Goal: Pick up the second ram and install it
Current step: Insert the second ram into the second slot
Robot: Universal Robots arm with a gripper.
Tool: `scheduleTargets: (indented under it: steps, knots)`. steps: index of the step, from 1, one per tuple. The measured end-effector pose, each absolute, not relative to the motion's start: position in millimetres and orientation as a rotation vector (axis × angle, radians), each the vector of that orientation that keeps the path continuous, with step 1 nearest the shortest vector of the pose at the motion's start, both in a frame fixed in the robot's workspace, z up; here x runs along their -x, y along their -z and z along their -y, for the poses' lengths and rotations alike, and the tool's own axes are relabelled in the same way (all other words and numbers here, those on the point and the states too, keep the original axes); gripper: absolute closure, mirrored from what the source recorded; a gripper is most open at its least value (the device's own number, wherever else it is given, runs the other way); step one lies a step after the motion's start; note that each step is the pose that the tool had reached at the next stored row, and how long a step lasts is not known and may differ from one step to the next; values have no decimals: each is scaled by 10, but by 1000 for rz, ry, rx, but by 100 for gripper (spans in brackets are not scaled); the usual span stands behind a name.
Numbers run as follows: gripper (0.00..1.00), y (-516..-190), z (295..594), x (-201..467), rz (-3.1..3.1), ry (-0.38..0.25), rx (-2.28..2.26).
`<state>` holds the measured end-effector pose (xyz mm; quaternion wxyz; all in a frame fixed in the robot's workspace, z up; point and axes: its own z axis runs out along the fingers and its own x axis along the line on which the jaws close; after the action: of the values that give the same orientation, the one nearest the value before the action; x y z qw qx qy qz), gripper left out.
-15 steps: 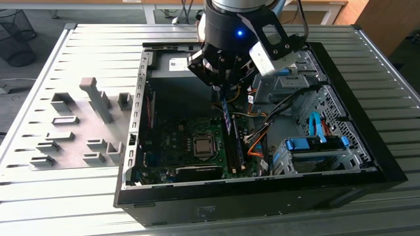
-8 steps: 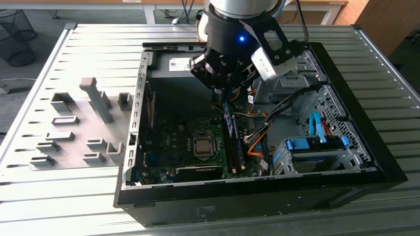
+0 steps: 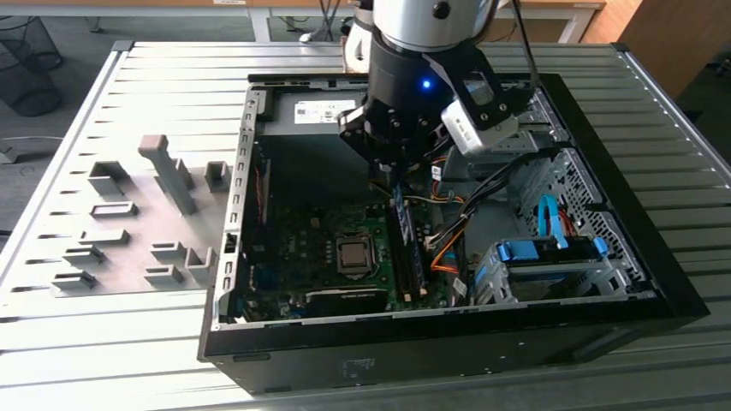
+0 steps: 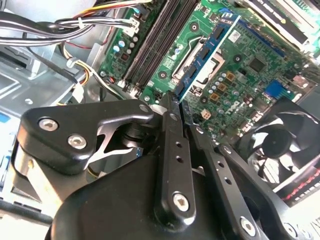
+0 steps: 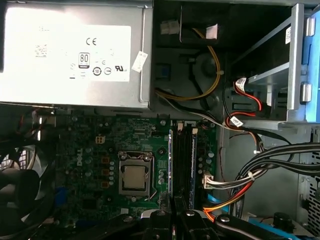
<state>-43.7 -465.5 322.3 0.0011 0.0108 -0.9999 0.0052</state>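
The slatted grey metal bench [image 3: 137, 86] carries an open black computer case [image 3: 674, 300] lying on its side, and towards the exterior view's left a flat grey plastic fixture plate [image 3: 126, 231] with raised blocks rests on the slats just beside the case. Inside the case lies the large dark green motherboard [image 5: 85, 145], with a silver power supply box [image 5: 70, 55] bearing a white label along one edge and a black cooling fan [image 4: 280, 145] at another corner. A blue drive bracket [image 3: 549, 253] sits in the metal cage on the exterior view's right, and bundles of black, orange and yellow cables [image 5: 270, 165] run between the cage and the board. The silver and black robot arm [image 3: 423, 51] reaches down into the case from above. Its black claw [image 4: 176, 102] is closed on the second ram, a long narrow blue-green circuit-board stick with black chips and a small white label [image 4: 207, 50], pinching it near its middle. In the second wrist view the stick extends away from the fingertips above the board, lying next to the long black memory slots [image 4: 155, 42], near the square silver processor socket [image 5: 134, 177]. Whether the stick touches a slot cannot be told.
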Motion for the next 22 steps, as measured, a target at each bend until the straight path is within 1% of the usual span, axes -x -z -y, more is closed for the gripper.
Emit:
scheduleTargets:
  steps: [8, 22]
  knots:
    - [86, -3131, 4717, 436, 3139, -16, 11]
    - [86, -2878, 4739, 352, 3139, -16, 25]
